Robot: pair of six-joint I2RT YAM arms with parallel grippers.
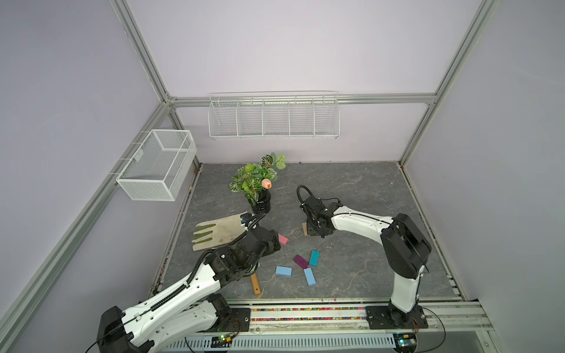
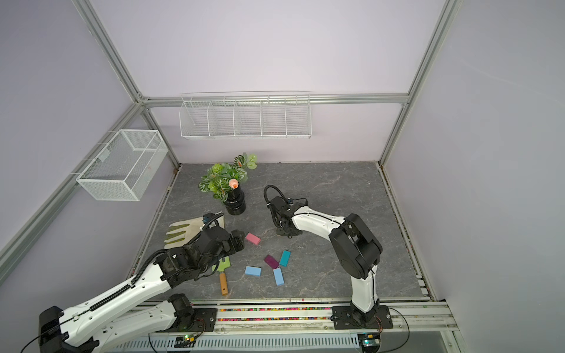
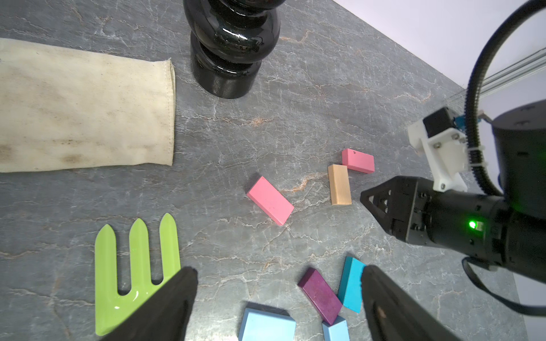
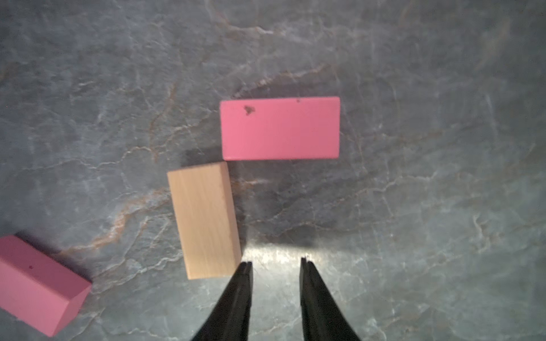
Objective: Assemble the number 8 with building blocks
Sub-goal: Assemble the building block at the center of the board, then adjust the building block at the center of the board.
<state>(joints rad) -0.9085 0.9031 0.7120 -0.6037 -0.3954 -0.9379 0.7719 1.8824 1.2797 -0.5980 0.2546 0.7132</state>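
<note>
My fingers (image 4: 233,301) are black — the tan brick (image 4: 205,220) wood-grained, the pink brick (image 4: 280,128) dark-specked, the counter (image 4: 413,88) grey, veined.

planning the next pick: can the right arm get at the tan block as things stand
Probably yes: the right arm's fingers hang right beside the tan block, apart and empty, and nothing lies on the block.

4 blocks (image 1: 301,262) at front, fork (image 2: 224,282) left of them, glove (image 1: 218,230) behind fork, vase (image 1: 260,205) behind-right of glove

Glossy black vase (image 3: 233,44), stained cloth glove (image 3: 85,109); wood-grain tan brick (image 4: 205,220), matt pink brick (image 4: 280,128)
</note>
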